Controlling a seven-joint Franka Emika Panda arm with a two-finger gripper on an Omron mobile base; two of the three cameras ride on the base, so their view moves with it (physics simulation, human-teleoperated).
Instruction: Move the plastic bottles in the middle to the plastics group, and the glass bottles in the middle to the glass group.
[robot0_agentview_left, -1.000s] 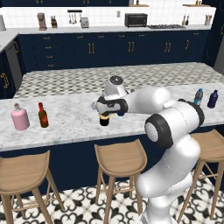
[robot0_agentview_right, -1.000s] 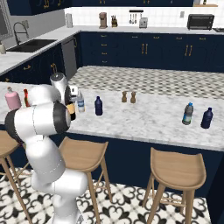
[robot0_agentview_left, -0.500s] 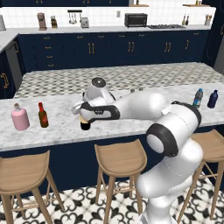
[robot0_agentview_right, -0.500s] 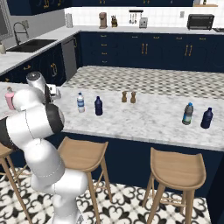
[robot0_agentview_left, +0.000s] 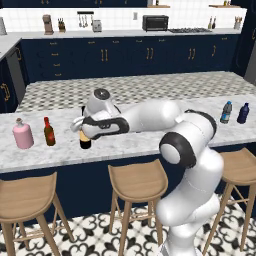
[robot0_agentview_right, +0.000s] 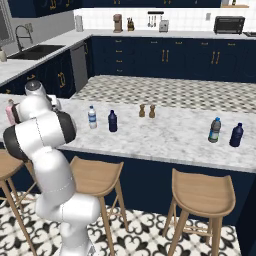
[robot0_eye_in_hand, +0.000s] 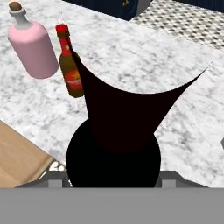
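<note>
Step in hand: carrying the wine bottle (robot0_agentview_left: 85, 141) to the glass group. End effector (robot0_agentview_left: 86, 129) clamped around its body, bottle upright at the worktop (robot0_agentview_left: 150, 140), its base at or just off the surface, at 3 o'clock of the brown red-capped bottle (robot0_agentview_left: 49, 132) and pink jug (robot0_agentview_left: 22, 134). Next: set it down beside them without knocking the brown one, release. Two plastic bottles (robot0_agentview_right: 92, 117) mid-worktop not yet moved.

Marble island counter (robot0_agentview_right: 165, 135), wooden stools (robot0_agentview_right: 202, 192), salt and pepper shakers (robot0_agentview_right: 146, 111), toaster oven (robot0_agentview_left: 154, 22)
</note>
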